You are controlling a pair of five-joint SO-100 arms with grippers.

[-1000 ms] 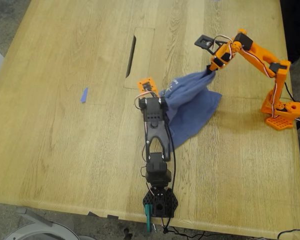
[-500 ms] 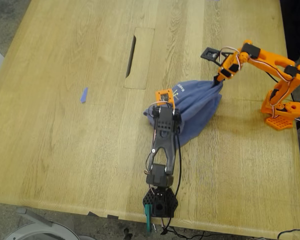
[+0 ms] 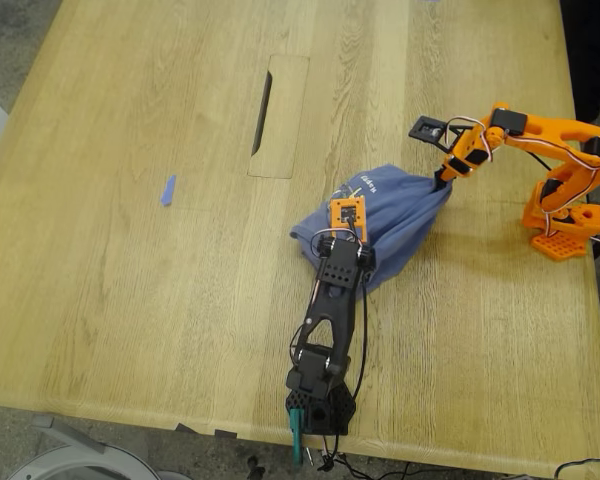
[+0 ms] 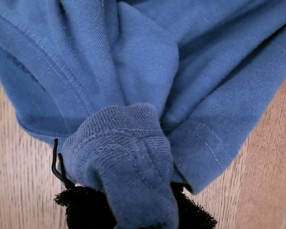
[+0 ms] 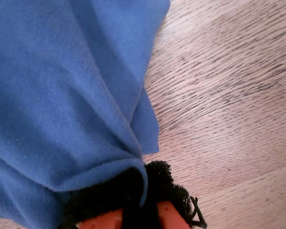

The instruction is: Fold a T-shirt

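Going across the exterior view from its left: bare table (image 3: 110, 300), a little blue scrap (image 3: 167, 190) well away from the action, then the cable slot (image 3: 263, 112). None of that matters here.

Next is the black arm, which I take to be my first one. My first end effector (image 4: 140, 212) is clamped on a ribbed, stitched edge of the T-shirt (image 3: 395, 215), with cloth bunched right over the pads. The shirt itself sits right of the table's middle in that view, slumped in a rumpled heap between the two arms.

On the exterior view's right, my second end effector (image 5: 133, 202), on the orange arm, is pinched shut on another bit of the shirt.

My read: the step is shifting it across the table. I'd move the two grips the same way evenly and low over the table so the cloth comes along. Yank one side and the ribbed edge probably slips.
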